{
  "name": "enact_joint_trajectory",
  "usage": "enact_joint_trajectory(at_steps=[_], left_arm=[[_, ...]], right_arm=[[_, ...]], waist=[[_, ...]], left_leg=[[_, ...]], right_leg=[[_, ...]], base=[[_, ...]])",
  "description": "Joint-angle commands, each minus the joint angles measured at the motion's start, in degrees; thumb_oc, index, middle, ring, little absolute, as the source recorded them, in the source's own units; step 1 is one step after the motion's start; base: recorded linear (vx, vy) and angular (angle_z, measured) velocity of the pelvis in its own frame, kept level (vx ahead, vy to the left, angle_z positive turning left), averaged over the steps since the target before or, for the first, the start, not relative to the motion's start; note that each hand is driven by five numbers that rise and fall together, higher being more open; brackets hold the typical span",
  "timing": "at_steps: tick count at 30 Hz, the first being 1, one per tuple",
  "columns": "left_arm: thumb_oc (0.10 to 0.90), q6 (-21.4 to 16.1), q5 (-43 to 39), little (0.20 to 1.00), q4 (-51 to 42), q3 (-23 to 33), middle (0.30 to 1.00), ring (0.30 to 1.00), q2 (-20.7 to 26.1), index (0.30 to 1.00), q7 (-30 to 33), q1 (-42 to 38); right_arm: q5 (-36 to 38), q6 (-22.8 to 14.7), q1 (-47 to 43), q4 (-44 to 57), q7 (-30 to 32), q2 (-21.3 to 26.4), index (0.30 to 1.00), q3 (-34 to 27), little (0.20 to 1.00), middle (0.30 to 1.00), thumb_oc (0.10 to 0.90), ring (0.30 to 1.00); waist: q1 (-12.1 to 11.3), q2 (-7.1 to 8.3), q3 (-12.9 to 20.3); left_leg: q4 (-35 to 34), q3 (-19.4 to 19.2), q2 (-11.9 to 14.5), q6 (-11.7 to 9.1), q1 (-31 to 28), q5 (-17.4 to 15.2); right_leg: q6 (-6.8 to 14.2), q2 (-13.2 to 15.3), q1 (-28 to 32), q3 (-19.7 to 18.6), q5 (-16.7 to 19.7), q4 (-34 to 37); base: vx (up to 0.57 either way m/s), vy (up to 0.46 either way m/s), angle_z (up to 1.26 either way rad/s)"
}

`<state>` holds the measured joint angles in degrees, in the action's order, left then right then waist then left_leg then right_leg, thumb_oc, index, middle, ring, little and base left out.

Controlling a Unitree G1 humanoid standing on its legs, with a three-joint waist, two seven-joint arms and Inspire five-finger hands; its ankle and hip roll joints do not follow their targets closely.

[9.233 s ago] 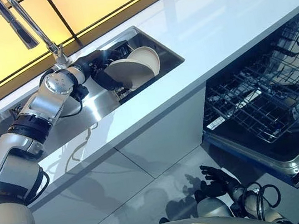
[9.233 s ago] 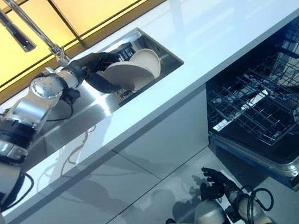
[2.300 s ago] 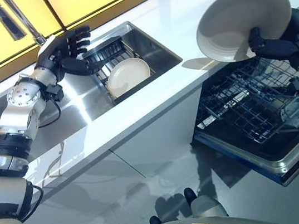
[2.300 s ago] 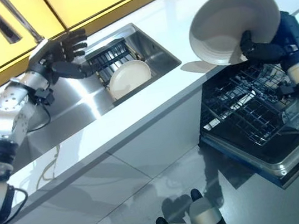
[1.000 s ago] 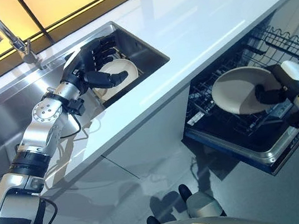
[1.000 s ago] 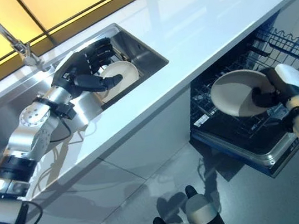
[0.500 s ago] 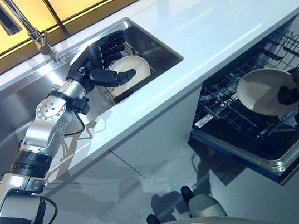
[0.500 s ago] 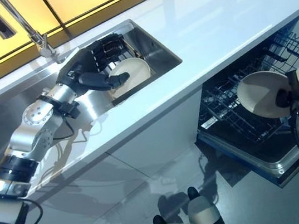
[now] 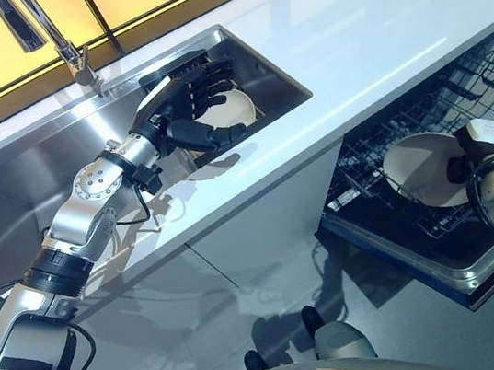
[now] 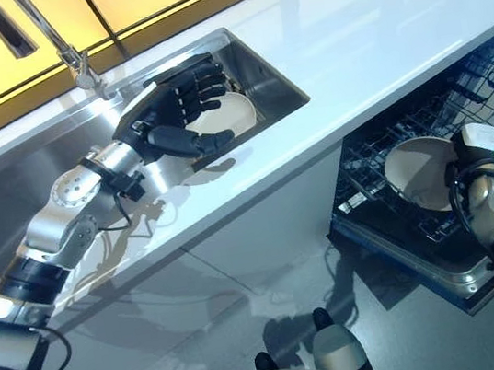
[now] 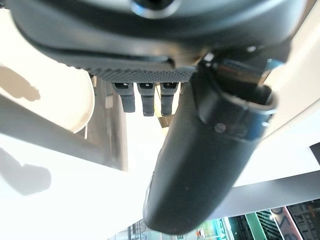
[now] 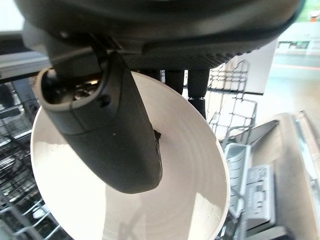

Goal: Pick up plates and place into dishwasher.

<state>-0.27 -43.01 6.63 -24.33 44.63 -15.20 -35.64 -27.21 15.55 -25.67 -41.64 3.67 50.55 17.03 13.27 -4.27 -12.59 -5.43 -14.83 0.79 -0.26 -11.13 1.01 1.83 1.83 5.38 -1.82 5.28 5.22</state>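
Right robot hand (image 12: 115,135) pinches cream plate (image 12: 185,175) over dishwasher rack (image 9: 381,151). Left robot hand (image 10: 171,112), fingers spread wide, above sink plate (image 10: 234,111).

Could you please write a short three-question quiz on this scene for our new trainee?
1. True or false: the right hand pinches a plate over the dishwasher rack.
2. Where is the other plate? A. on the counter B. in the sink C. on the floor
3. Fill in: the left hand hovers over the sink with its fingers ____.

Key: 1 true; 2 B; 3 open.
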Motion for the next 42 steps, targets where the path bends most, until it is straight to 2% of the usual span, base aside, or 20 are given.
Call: enact_joint_trajectory(at_steps=[1,4,7,13,14,15,16,19,25,28,34,35,42], left_arm=[[0.8,-4.7,-4.3,0.9,-2.6,0.8,0.9,0.9,-0.1,0.9,0.3,-9.0],[0.8,-4.6,-4.4,0.9,-2.5,0.6,0.9,0.9,-0.6,0.9,-0.2,-9.2],[0.8,-4.7,-4.2,0.9,-2.4,0.6,0.9,0.9,-1.2,0.9,-0.6,-8.8],[0.8,-4.3,-3.2,0.9,-1.8,0.8,0.9,0.9,-2.2,0.9,-0.8,-8.9],[0.8,-4.3,-3.1,0.9,-1.6,0.7,0.9,0.9,-2.1,0.9,-0.8,-9.0],[0.8,-4.2,-3.0,0.9,-1.5,0.9,0.9,0.9,-2.0,0.9,-1.0,-8.9],[0.8,-4.3,-2.6,0.9,-1.1,1.0,0.9,0.9,-1.9,0.9,-1.3,-8.8],[0.8,-4.3,-1.9,0.9,-0.9,1.4,0.9,0.9,-1.9,0.9,-1.3,-8.5],[0.8,-4.3,-0.7,0.9,-0.9,3.4,0.9,0.9,-1.8,0.9,-1.0,-7.0],[0.8,-4.3,0.0,0.9,-1.0,5.4,0.9,0.9,-1.2,0.9,-1.3,-5.2],[0.8,-4.7,0.7,0.9,-0.7,7.5,0.9,0.9,-0.7,0.9,-1.9,-3.2],[0.8,-5.1,1.0,0.9,-0.6,8.2,0.9,0.9,-0.5,0.9,-2.2,-2.4],[0.8,-5.5,1.3,0.9,-0.1,9.9,0.9,0.9,0.1,0.9,-2.3,-0.8]], right_arm=[[-4.6,2.3,-7.8,-3.8,1.4,3.0,0.3,2.8,0.2,0.3,0.1,0.3],[-4.2,3.3,-8.1,-5.6,0.1,0.8,0.3,4.6,0.2,0.3,0.1,0.3],[-4.4,2.7,-7.6,-6.7,-0.4,-1.1,0.3,5.5,0.2,0.3,0.1,0.3],[-0.4,3.2,-6.1,-6.2,-3.3,-3.9,0.3,6.2,0.2,0.3,0.1,0.3],[0.5,3.3,-5.9,-5.5,-3.4,-3.8,0.491,6.3,0.422,0.491,0.322,0.491],[1.0,3.2,-5.5,-5.0,-3.1,-3.8,0.759,6.1,0.735,0.759,0.635,0.759],[2.1,3.3,-4.8,-3.2,-2.6,-3.7,0.9,5.4,0.9,0.9,0.8,0.9],[4.3,3.8,-3.2,0.5,-1.9,-3.4,0.9,3.6,0.9,0.9,0.8,0.9],[7.0,1.8,2.4,8.6,-0.4,-2.1,0.9,-3.1,0.9,0.9,0.8,0.9],[6.0,0.0,8.3,15.5,-0.6,-0.9,0.9,-9.0,0.9,0.9,0.8,0.9],[5.2,-3.3,14.4,23.8,-0.3,0.5,0.9,-16.0,0.9,0.9,0.8,0.9],[4.5,-4.2,16.8,27.2,-0.3,0.7,0.9,-18.9,0.9,0.9,0.8,0.9],[2.3,-5.6,22.7,32.7,0.4,1.0,0.9,-25.1,0.9,0.9,0.8,0.9]], waist=[[-2.3,-1.0,3.9],[-2.6,-1.32,3.9],[-2.7,-1.53,4.1],[-2.7,-1.37,4.0],[-2.6,-1.28,3.9],[-2.5,-1.22,3.8],[-2.3,-1.06,3.8],[-1.8,-0.73,3.7],[-0.4,-0.3,3.5],[1.0,0.02,3.1],[2.5,0.22,2.9],[3.0,0.29,2.9],[4.3,0.41,3.1]], left_leg=[[1.8,1.0,-0.2,0.7,1.1,-2.8],[1.7,0.9,-0.2,0.7,0.8,-2.8],[1.5,1.0,-0.2,0.7,0.6,-2.7],[1.6,0.6,0.0,0.7,0.3,-2.8],[1.6,0.5,0.0,0.6,0.3,-2.8],[1.6,0.4,0.1,0.6,0.3,-2.8],[1.6,0.3,0.1,0.6,0.2,-2.8],[1.4,0.0,0.2,0.6,0.1,-2.9],[1.3,-0.7,0.1,0.9,0.1,-3.0],[1.2,-1.3,0.1,1.1,-0.4,-3.3],[1.1,-2.0,0.0,1.2,-0.6,-3.5],[1.1,-2.2,0.0,1.3,-0.7,-3.5],[0.9,-2.9,-0.1,1.5,-0.8,-3.7]], right_leg=[[3.1,-1.6,-1.6,2.8,-3.7,-5.0],[3.1,-1.6,-1.3,2.9,-3.7,-4.7],[3.1,-1.7,-1.2,2.9,-3.7,-4.5],[3.0,-1.6,-1.0,2.9,-3.7,-4.6],[3.0,-1.6,-1.0,2.9,-3.7,-4.6],[3.0,-1.6,-1.0,2.9,-3.7,-4.7],[3.0,-1.6,-1.1,2.8,-3.7,-4.8],[3.1,-1.7,-1.3,2.7,-3.7,-4.9],[3.3,-1.8,-1.9,2.0,-3.8,-5.4],[3.6,-1.9,-1.9,1.8,-4.0,-5.7],[3.9,-2.0,-2.2,1.4,-4.1,-6.1],[4.0,-2.1,-2.4,1.2,-4.1,-6.2],[4.2,-2.3,-2.7,0.8,-4.1,-6.2]], base=[[0.0,0.014,0.03],[0.01,0.016,0.08],[0.02,0.011,0.04],[0.0,0.0,0.0],[0.0,0.0,0.0],[0.0,0.0,0.0],[0.0,0.0,0.0],[0.0,0.0,0.0],[0.0,0.0,0.0],[0.0,0.009,-0.02],[0.01,0.013,-0.06],[0.01,0.011,-0.07],[0.01,0.01,-0.07]])
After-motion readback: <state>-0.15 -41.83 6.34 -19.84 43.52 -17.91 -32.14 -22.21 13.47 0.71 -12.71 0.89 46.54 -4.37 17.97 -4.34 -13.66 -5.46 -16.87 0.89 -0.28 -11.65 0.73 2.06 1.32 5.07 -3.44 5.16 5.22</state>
